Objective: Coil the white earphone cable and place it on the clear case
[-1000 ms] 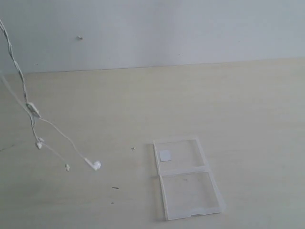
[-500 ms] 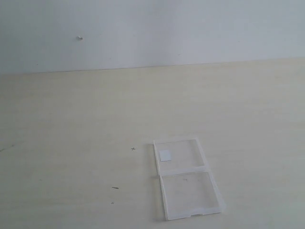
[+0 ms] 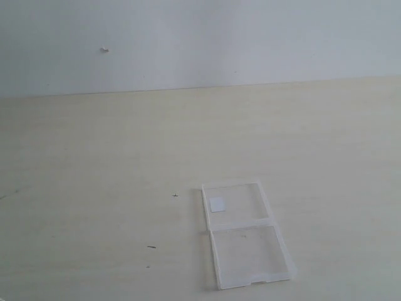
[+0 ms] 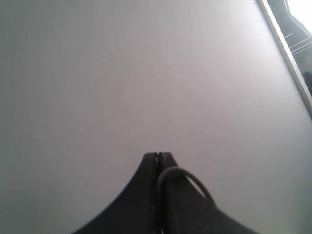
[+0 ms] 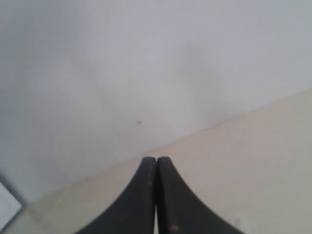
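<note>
The clear case lies open and flat on the pale table, its two square halves joined; the far half carries a small white sticker. Nothing rests on the case. Neither arm shows in the exterior view, and no cable shows there either. In the left wrist view my left gripper is shut, facing a plain wall. A thin loop of the earphone cable comes out of its seam, dark against the light. The earbuds and plug are hidden. My right gripper is shut with nothing in it.
A grey wall rises behind the table, with a small mark on it. Tiny dark specks lie on the wood left of the case. A white corner shows low in the right wrist view.
One second ago the earphone cable hung at the far left of the exterior view with its earbuds near the table. It has since gone out of that view. The case has not moved.
</note>
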Robot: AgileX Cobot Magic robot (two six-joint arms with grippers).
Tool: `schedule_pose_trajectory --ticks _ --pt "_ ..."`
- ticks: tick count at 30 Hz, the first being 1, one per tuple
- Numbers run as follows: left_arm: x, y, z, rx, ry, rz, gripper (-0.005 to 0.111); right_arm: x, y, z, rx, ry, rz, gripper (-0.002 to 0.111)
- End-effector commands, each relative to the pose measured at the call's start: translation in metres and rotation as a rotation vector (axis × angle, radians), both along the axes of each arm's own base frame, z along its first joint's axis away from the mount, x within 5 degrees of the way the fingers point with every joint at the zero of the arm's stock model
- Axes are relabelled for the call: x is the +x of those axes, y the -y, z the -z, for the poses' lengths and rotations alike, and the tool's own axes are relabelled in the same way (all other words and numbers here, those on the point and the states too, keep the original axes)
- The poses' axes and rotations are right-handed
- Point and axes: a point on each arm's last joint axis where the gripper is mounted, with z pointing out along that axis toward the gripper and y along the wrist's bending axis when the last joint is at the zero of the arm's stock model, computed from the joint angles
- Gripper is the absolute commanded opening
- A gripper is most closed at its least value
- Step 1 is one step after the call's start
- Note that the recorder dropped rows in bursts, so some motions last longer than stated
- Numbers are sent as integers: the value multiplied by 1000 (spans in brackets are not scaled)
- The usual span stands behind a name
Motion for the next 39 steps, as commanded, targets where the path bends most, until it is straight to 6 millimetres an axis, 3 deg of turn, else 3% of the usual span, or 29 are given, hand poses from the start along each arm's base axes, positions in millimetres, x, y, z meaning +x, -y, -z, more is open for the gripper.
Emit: schedule_pose_trajectory --ticks 1,6,10,11,13,17,24,28,34,39 --pt "-5 -1 -2 -16 7 3 0 3 10 -14 196 87 100 0" --pt "-10 -2 -7 -20 26 4 0 -4 6 -34 6 176 59 0" --pt "-15 -4 -13 -27 50 5 0 -9 1 -75 -169 276 23 0" --pt "-16 -4 -14 -30 49 9 0 -7 -3 -94 -265 307 -10 0" --pt "-16 -3 -14 -35 44 14 0 -1 -11 -112 -376 316 -91 0" --pt "-15 -3 -13 -35 41 16 0 24 -34 -135 -348 282 -309 0" --pt "-15 -3 -13 -35 41 16 0 63 -63 -128 -257 238 -603 0" --pt "-15 -3 -13 -34 40 18 0 82 -68 -121 -194 164 -632 0" --pt "-15 -2 -13 -33 37 25 0 96 -73 -113 -132 89 -672 0" --pt "-15 -2 -13 -29 35 29 0 96 -77 -111 -112 83 -737 0"
